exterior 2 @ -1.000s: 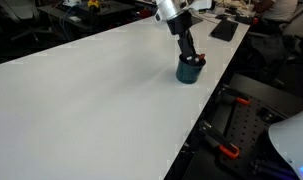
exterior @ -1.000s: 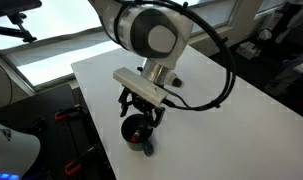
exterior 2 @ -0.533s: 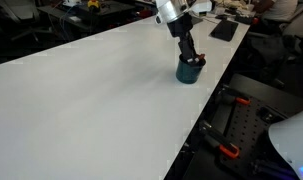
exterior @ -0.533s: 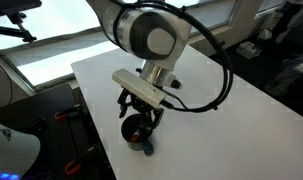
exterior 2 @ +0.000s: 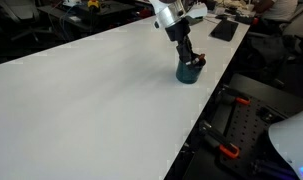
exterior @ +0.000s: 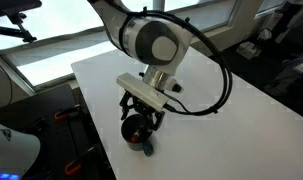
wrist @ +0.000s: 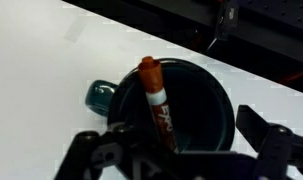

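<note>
Partly, the pincer [exterior: 140,121] hides the mug [exterior: 137,134] holding a marker [wrist: 154,100].

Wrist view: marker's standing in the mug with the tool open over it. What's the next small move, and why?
Probably a short, straight descent. The tool is open and holds nothing, its fingers flank the mug, and the marker leans inside it. Descending vertically seems least likely to bump either.
</note>
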Controlling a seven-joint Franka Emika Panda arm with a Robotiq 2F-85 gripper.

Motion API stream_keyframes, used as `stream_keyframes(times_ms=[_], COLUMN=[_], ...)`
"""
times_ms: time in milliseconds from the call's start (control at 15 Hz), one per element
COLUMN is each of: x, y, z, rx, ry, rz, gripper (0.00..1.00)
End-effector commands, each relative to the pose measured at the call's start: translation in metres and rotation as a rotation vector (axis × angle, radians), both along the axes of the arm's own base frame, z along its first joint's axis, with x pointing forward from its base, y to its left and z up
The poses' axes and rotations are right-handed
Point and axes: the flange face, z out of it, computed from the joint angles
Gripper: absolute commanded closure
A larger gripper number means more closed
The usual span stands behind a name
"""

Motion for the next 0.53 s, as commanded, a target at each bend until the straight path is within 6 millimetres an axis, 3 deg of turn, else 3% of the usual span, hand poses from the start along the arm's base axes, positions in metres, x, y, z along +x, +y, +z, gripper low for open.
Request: stream_keyframes(times_ms=[0,467], x=[0.0012,0.0011], y=[-0.0002,-0.0021], z=[-0.0001,0.0094], rx=[-0.001,-0.013], ry=[0.002,-0.026], rz=[0.0,-0.015], gripper=[0.0,0.0])
